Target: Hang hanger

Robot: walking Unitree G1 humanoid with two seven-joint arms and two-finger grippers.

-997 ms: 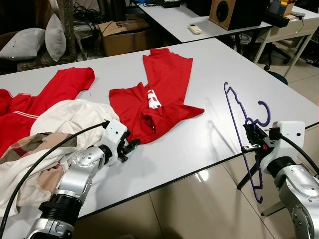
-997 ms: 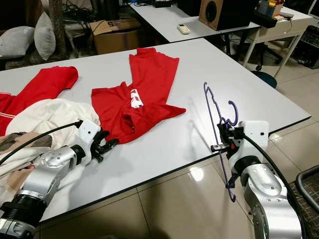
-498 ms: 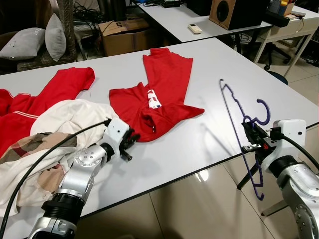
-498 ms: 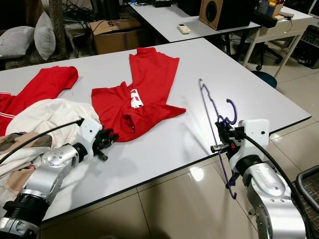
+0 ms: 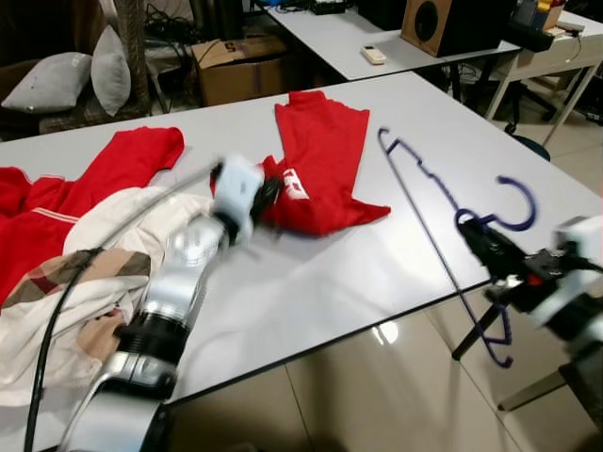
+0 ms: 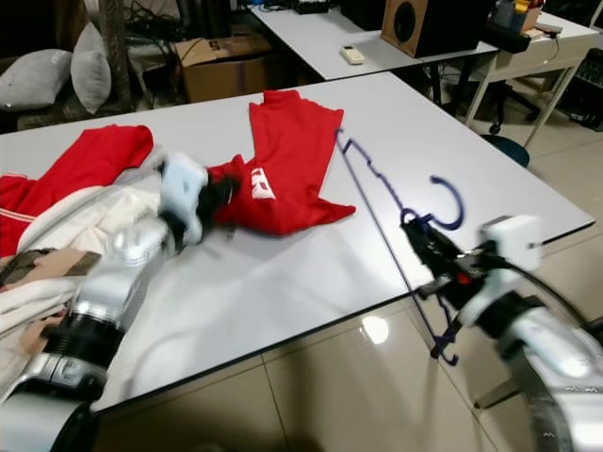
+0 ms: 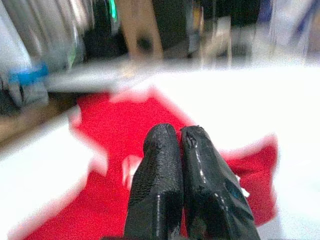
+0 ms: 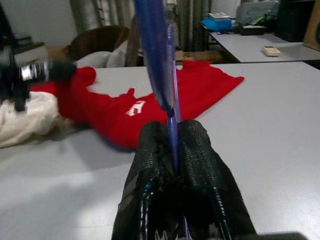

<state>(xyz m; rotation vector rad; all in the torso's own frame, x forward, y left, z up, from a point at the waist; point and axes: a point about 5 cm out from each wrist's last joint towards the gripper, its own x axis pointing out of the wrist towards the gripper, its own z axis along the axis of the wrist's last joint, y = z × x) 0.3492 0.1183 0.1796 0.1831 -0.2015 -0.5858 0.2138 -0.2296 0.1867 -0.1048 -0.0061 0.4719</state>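
A purple hanger is tilted over the white table's right side, hook uppermost. My right gripper is shut on its thin bar just off the table's front right edge; the bar runs between the black fingers. A red shirt is partly lifted off the middle of the table. My left gripper, blurred, is at the shirt's collar side. Its fingers are pressed together with the red cloth held between them.
A heap of cream and plaid clothes and another red garment cover the table's left part. Behind stand a second table with a remote, a speaker, a cardboard box and pillows.
My left arm has lifted the red shirt's near edge. My right gripper has tipped the hanger leftward, so it now leans over the table.
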